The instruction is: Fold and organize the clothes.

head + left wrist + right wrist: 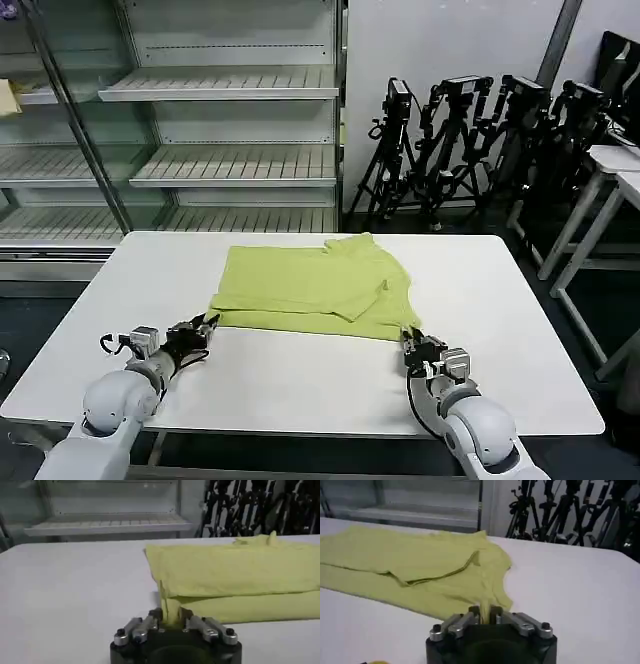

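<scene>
Both tools pinch the near hem corners of the shirt, which stretches away from them toward the far side.

The left tool [207, 325] and right tool [410, 340], each closed on a thin pinch of fabric, hold the near-left and near-right corners of the soft lime-green short-sleeved T-shirt [310, 288], equally close. It lies partly folded mid-way across the white flat-topped bench [300, 385], its long axis running left to right, so I judge the coming pull must draw the hem back, toward the near edge.

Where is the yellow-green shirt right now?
In the head view the T-shirt lies partly folded on the middle of the white table, its near corners pinched by the left gripper and right gripper.
</scene>
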`<act>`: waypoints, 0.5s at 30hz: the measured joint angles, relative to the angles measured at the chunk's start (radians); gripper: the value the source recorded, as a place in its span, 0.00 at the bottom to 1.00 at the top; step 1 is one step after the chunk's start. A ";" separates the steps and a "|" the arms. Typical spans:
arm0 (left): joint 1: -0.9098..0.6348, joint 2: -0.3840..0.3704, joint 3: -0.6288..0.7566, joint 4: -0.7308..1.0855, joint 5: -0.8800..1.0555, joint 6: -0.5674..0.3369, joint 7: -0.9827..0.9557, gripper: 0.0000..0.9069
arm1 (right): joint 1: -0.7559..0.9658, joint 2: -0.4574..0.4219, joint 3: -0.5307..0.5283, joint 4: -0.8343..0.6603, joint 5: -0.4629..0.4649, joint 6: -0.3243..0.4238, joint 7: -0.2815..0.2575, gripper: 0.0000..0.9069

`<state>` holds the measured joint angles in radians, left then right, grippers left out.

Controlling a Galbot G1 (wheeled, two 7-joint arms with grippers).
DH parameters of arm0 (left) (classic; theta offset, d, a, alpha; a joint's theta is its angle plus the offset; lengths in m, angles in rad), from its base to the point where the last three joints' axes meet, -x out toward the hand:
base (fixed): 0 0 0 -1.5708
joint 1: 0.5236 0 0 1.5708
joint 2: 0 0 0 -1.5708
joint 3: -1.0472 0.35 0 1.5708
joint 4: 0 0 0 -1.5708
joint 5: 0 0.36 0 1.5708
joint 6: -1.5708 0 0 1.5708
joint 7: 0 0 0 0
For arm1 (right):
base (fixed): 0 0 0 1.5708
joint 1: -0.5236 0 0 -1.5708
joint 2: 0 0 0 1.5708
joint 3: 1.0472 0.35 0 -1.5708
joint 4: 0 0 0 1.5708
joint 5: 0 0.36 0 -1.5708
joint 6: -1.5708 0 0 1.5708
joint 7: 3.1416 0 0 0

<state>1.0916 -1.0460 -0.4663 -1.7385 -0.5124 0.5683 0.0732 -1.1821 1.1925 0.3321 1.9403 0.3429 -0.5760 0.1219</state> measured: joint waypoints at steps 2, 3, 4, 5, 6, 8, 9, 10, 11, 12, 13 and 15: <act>0.009 -0.003 -0.005 -0.008 0.003 0.001 0.001 0.02 | -0.009 -0.002 0.005 0.010 0.003 -0.001 -0.002 0.00; 0.013 -0.005 -0.007 -0.011 0.004 0.001 0.001 0.02 | -0.014 -0.004 0.007 0.015 0.003 -0.001 -0.003 0.00; 0.018 -0.006 -0.009 -0.017 0.007 0.002 0.001 0.02 | -0.021 -0.006 0.011 0.022 0.003 -0.001 -0.004 0.00; 0.023 -0.006 -0.012 -0.022 0.010 0.002 0.001 0.02 | -0.028 -0.008 0.014 0.030 0.003 -0.001 -0.006 0.00; 0.029 -0.006 -0.015 -0.028 0.012 0.002 0.001 0.02 | -0.035 -0.010 0.018 0.038 0.003 -0.001 -0.007 0.00; 0.042 -0.005 -0.021 -0.040 0.014 0.003 0.001 0.02 | -0.056 -0.014 0.027 0.058 0.001 -0.001 -0.010 0.00; 0.051 -0.005 -0.024 -0.048 0.015 0.004 0.001 0.02 | -0.068 -0.015 0.032 0.070 -0.001 0.000 -0.012 0.00; 0.059 -0.006 -0.028 -0.055 0.016 0.004 0.001 0.02 | -0.082 -0.016 0.038 0.081 -0.004 0.001 -0.013 0.00; 0.069 -0.008 -0.033 -0.064 0.017 0.004 -0.001 0.02 | -0.098 -0.016 0.045 0.094 -0.007 0.002 -0.015 0.00; 0.081 -0.011 -0.039 -0.076 0.018 0.005 -0.001 0.02 | -0.114 -0.016 0.051 0.107 -0.010 0.004 -0.016 0.00; 0.094 -0.014 -0.044 -0.088 0.018 0.005 -0.001 0.02 | -0.131 -0.017 0.058 0.120 -0.013 0.005 -0.017 0.00; 0.124 -0.020 -0.057 -0.116 0.018 0.006 -0.001 0.02 | -0.171 -0.017 0.074 0.149 -0.022 0.009 -0.020 0.00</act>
<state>1.2151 -1.0656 -0.5236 -1.8547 -0.4942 0.5745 0.0725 -1.3536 1.1756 0.4058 2.0895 0.3206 -0.5665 0.1016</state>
